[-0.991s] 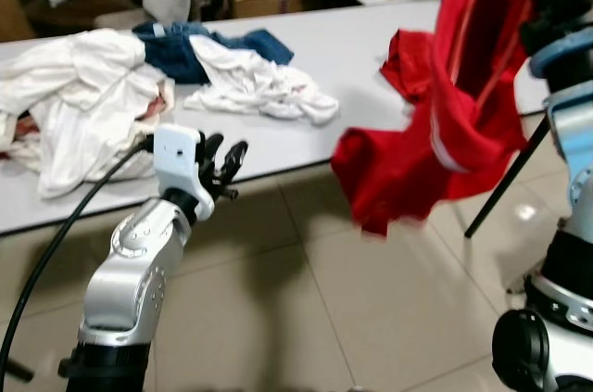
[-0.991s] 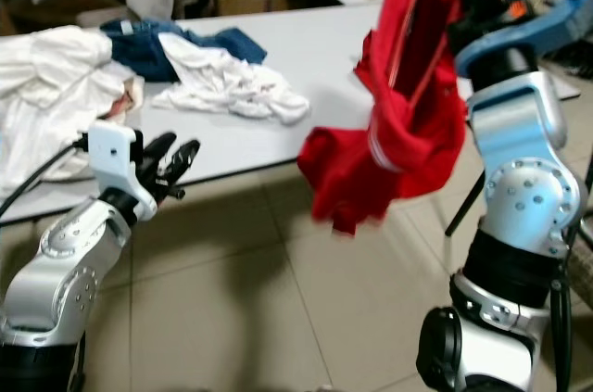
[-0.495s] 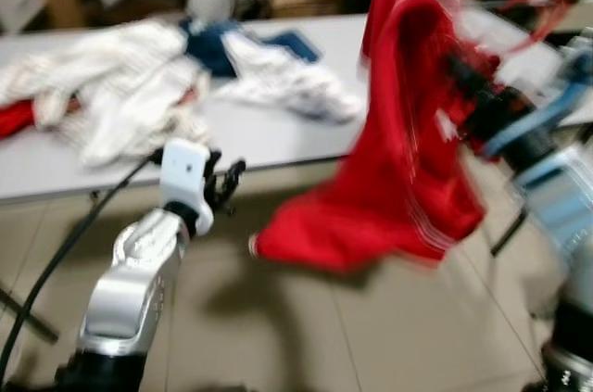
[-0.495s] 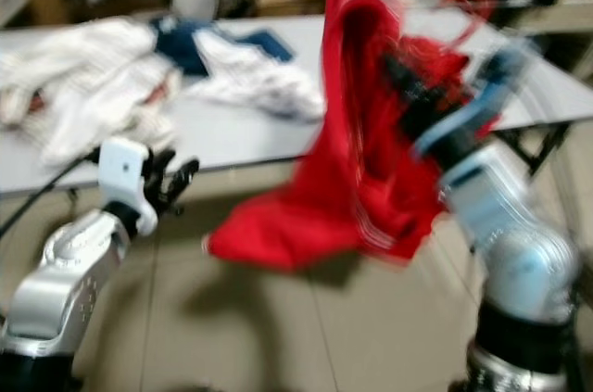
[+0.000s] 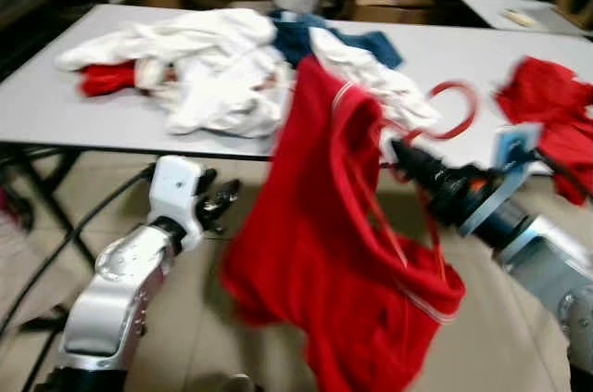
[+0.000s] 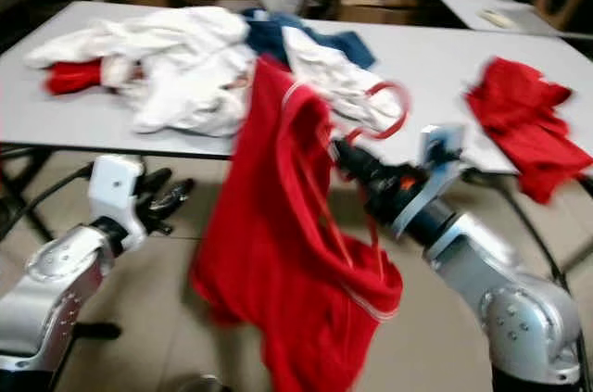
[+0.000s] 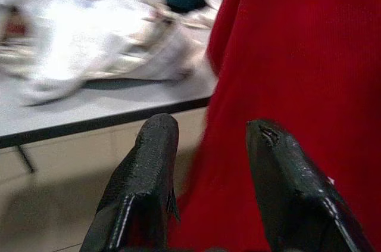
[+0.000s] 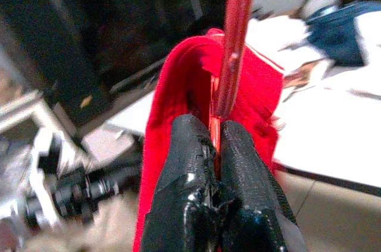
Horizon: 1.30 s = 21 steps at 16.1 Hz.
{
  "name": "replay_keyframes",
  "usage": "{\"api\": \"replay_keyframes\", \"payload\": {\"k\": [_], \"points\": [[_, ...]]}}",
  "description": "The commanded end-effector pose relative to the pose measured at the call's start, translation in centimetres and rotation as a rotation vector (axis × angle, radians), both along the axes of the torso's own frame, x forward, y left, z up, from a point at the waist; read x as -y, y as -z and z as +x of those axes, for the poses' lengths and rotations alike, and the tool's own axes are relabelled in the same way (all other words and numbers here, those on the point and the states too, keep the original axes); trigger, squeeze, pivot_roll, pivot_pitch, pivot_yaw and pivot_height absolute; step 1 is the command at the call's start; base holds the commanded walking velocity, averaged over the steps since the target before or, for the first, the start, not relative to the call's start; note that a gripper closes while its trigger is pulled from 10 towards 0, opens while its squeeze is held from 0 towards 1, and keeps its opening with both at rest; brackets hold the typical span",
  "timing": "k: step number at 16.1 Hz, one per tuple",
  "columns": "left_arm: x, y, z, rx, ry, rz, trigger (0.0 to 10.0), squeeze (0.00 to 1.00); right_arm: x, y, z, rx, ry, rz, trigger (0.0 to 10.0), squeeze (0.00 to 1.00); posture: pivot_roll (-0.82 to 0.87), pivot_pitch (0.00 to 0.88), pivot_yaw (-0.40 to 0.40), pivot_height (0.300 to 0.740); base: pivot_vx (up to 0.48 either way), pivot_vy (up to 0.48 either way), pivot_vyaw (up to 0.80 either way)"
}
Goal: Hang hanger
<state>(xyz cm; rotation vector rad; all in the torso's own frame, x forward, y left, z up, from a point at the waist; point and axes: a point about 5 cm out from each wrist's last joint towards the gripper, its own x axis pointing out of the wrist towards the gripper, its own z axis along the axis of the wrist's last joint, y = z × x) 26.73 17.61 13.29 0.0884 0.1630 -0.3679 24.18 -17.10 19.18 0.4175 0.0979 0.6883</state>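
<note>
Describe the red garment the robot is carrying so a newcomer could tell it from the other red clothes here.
Start at the long white table strewn with white, blue and red clothes. In front of its near edge, over the tiled floor, the right gripper is shut on a red hanger. The red garment hangs from that hanger in the air, while the other red clothes lie crumpled on the table, one hanging partly over its near edge.

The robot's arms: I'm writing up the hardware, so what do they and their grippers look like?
Both arms have rounded silver shells. The left gripper has a white boxy wrist block, a black cable trailing from it and textured black fingers. The right gripper has similar black fingers, with a light-blue bracket behind it.
</note>
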Motion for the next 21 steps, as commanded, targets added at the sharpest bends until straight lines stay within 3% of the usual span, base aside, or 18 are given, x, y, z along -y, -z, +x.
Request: {"api": "replay_keyframes", "payload": {"k": [1,4,7,9,15,21], "points": [[0.5,0.2,-0.2,-0.019,0.005,0.007,10.0,0.00,0.4,0.2,0.1,0.031,0.031,-0.067,10.0,0.00,-0.12,0.000,-0.013,0.740,0.000,0.000,0.80],[0.7,1.1,-0.9,-0.065,0.035,0.042,10.0,0.00,0.1,1.3,0.2,0.030,0.041,-0.148,10.0,0.00,-0.11,0.000,-0.021,0.740,0.000,0.000,0.80],[0.1,1.2,-0.9,-0.038,-0.006,0.051,10.0,0.00,-0.1,3.1,1.0,0.032,0.063,-0.361,10.0,0.00,-0.10,0.000,-0.037,0.740,0.000,0.000,0.80],[-0.1,1.4,-1.0,-0.035,-0.035,0.070,10.0,0.00,0.1,3.8,1.6,0.021,0.095,-0.405,10.0,0.00,-0.08,0.000,-0.047,0.740,0.000,0.000,0.80],[0.7,1.4,-1.1,-0.008,-0.005,0.079,10.0,0.00,-1.2,5.3,1.6,0.023,-0.007,-0.378,10.0,0.00,-0.08,0.000,-0.037,0.740,0.000,0.000,0.80],[0.8,1.7,-1.3,-0.015,-0.003,0.092,10.0,0.00,-1.4,6.4,1.0,-0.008,-0.077,-0.374,10.0,0.00,-0.08,0.000,-0.037,0.740,0.000,0.000,0.80]]}}
